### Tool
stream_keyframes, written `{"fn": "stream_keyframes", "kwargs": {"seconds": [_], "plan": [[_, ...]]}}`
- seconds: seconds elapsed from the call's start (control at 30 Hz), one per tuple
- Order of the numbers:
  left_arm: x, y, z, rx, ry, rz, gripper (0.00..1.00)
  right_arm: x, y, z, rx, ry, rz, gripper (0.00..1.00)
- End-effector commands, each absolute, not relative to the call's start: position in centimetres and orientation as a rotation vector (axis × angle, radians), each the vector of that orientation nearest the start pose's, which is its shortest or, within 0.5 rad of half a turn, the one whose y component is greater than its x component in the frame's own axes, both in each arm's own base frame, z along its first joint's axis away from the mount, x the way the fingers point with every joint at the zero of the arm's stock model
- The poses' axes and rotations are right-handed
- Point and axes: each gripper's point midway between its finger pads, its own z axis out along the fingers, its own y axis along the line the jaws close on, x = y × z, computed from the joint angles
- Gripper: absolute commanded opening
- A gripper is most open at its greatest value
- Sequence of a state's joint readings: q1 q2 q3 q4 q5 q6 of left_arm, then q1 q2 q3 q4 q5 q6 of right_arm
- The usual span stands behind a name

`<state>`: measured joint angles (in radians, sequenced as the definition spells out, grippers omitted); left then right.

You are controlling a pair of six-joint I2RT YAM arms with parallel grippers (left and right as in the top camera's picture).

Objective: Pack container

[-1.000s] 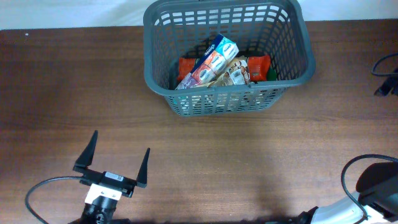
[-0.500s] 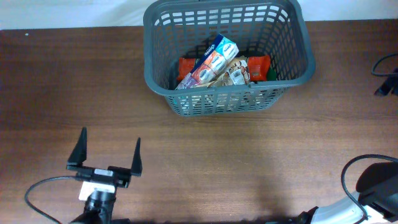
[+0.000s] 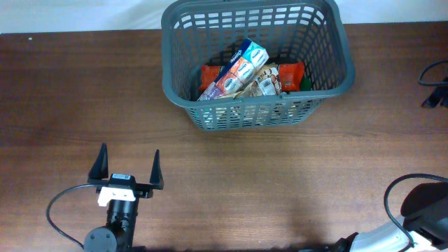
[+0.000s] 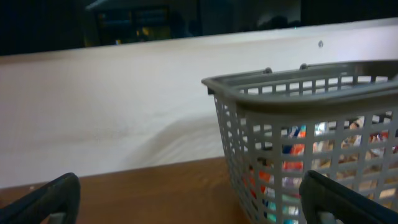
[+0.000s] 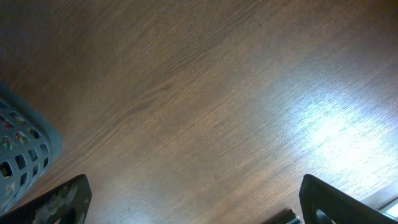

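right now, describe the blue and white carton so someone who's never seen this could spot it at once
Find the big grey basket at the far side of the wooden table. Inside it, on top of the pile, a long carton lies diagonally. It is the only blue and white item; the packets beside it are red-orange or beige.

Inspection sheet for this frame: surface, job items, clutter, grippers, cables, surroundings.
Surface: brown wooden table, no spills seen.
Job's things: grey container at the far edge, upright, holding several snack packets.
Clutter: nothing seen.
Grippers: left gripper open and empty, at near left; right gripper open and empty over bare wood.
Cables: black cable looped by the left arm; another by the right arm; a third at the right edge.
Surroundings: white backdrop behind the table.
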<state>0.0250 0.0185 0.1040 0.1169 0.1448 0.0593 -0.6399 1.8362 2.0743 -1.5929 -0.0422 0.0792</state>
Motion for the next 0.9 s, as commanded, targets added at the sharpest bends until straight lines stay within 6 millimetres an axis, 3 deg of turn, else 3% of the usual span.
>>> {"fn": "stream_keyframes", "kwargs": {"seconds": [0.0, 0.27, 0.43, 0.87], "plan": [[23.7, -1.8, 23.5, 0.139, 1.379, -0.027, 0.99, 29.6, -21.4, 24.3, 1.039, 2.738, -0.039, 0.99], [24.4, -1.7, 20.2, 0.133, 1.458, -0.032, 0.99, 29.6, -21.4, 24.3, 1.039, 2.738, -0.039, 0.99], [24.5, -1.7, 16.0, 0.130, 1.630, -0.049, 0.99, 29.6, -21.4, 24.3, 1.039, 2.738, -0.039, 0.99], [24.5, -1.6, 16.0, 0.126, 1.630, -0.044, 0.99, 29.6, -21.4, 24.3, 1.039, 2.738, -0.039, 0.99]]}}
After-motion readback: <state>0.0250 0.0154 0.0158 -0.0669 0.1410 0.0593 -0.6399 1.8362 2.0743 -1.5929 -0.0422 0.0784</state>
